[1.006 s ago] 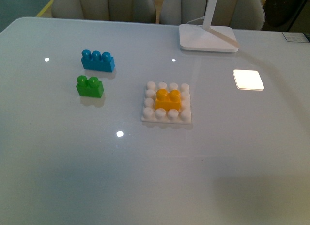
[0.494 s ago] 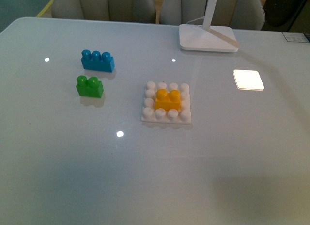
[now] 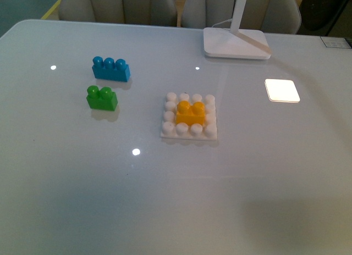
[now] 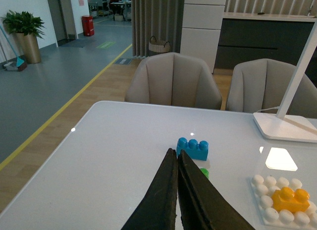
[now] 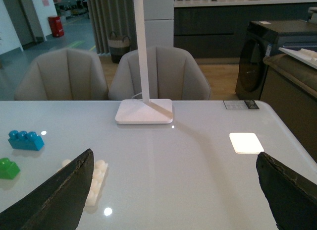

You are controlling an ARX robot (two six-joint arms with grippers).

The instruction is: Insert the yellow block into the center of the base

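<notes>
Brick of yellow-orange plastic with two studs (image 3: 191, 113) sits pressed onto the centre of the flat white studded square base (image 3: 189, 132). Left gripper (image 4: 177, 163) has its fingers pressed together; right gripper (image 5: 173, 190) is spread wide, both empty.

The counter (image 3: 231, 189) lies bare across its near half and along its right side. The base (image 3: 190, 133) with the yellow block (image 3: 191, 113) seated on it stands mid-counter. The green brick (image 3: 102, 98) and blue brick (image 3: 110, 69) sit well to its left, the lamp foot (image 3: 236, 49) behind it.
</notes>
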